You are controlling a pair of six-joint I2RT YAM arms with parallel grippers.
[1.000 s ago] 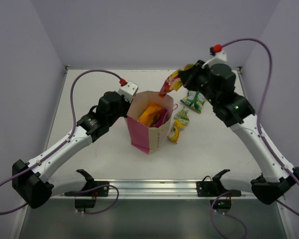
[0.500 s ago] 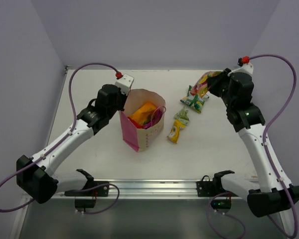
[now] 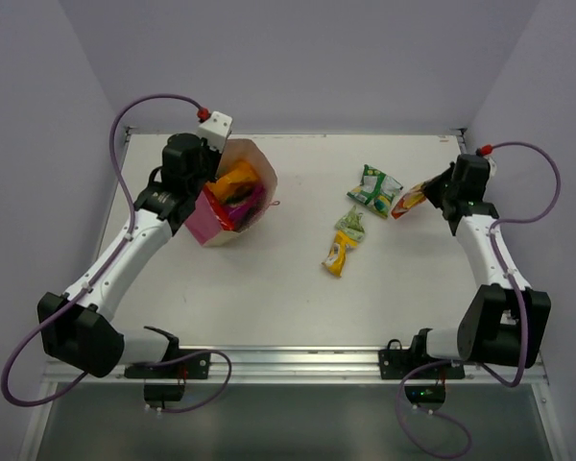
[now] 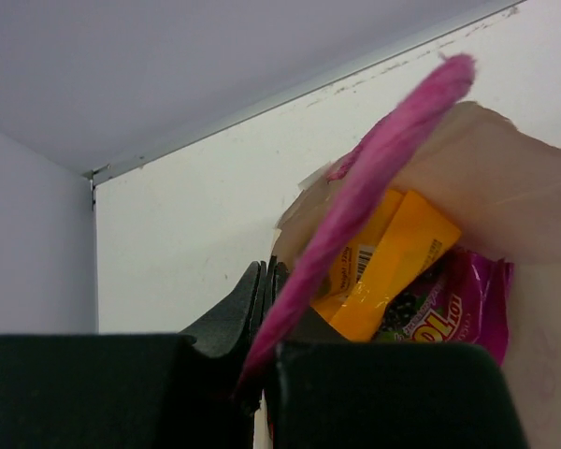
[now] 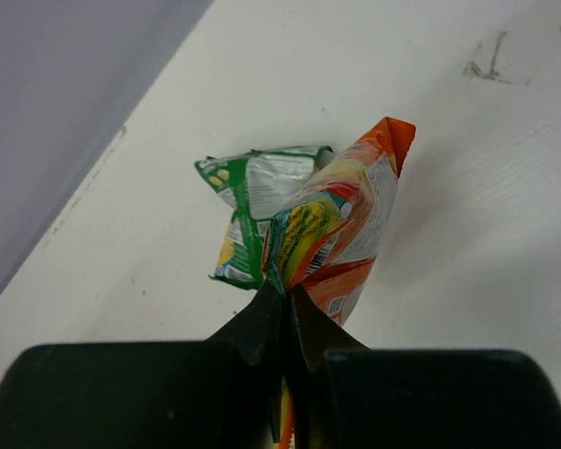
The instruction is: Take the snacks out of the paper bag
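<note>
We find the right gripper [image 5: 285, 299] clamping an orange packet [image 5: 351, 224] well right of the paper bag [image 3: 204, 219], whose rim the left gripper [image 4: 266, 281] pinches. We judge lowering and release due next.

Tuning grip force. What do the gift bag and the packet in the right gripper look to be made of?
The paper bag looks like thin matte paper, tan with pink panels. It shows no shine, and its rim folds flat where the left gripper pinches it. The orange packet is probably glossy plastic film, maybe foil-lined: bright highlights and crinkles, edge clamped in the right gripper.
</note>
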